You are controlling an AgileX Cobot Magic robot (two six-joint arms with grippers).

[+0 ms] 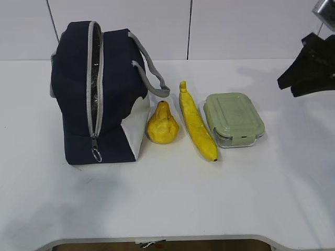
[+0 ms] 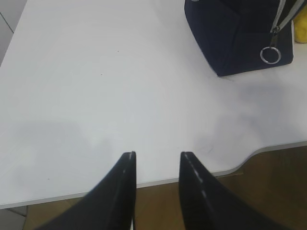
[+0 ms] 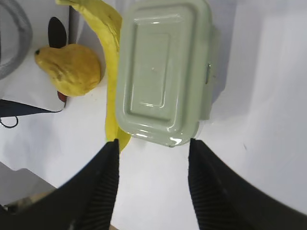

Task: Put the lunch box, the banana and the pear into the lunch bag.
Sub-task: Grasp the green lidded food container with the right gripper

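Right fingers (image 3: 152,143) spread, empty, poised just short of the lunch box (image 3: 163,72)
Left fingers (image 2: 156,160) parted over bare worktop (image 2: 96,86); bag (image 1: 94,94) unzipped, pear (image 1: 162,124) and banana (image 1: 198,125) beside it

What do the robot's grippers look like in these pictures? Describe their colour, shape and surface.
The left gripper has two black fingers that taper to narrow tips, each with a thin pale line along its inner edge. The right gripper has broader black fingers with fine ribbing on their inner faces. In the exterior view the right arm shows as angular black parts.
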